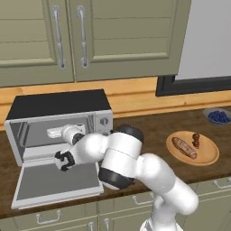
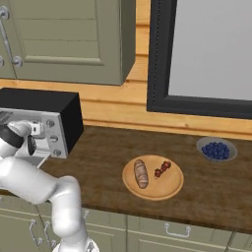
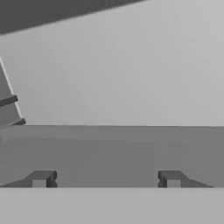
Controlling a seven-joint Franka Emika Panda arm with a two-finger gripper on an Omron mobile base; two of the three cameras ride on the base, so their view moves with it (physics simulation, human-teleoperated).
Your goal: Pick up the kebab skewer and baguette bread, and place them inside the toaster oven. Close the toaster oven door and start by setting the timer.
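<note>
Hand [image 3: 106,179] held inside the open toaster oven [image 1: 58,118].
Fingers are spread apart, nothing gripped; baguette bread [image 1: 184,147] and kebab skewer [image 1: 196,140] are left on the plate [image 1: 208,158].

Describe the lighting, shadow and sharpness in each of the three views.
Left base view: even, soft light, no glare; the toaster oven cavity is shaded grey. Right base view: the wooden plate casts a faint shadow on the counter; edges slightly soft. Hand view: flat grey, low contrast, with the gripper open.

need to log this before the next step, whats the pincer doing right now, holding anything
Pincer: open, fingertips wide apart, holding nothing, pointed into the toaster oven over its lowered door.
</note>
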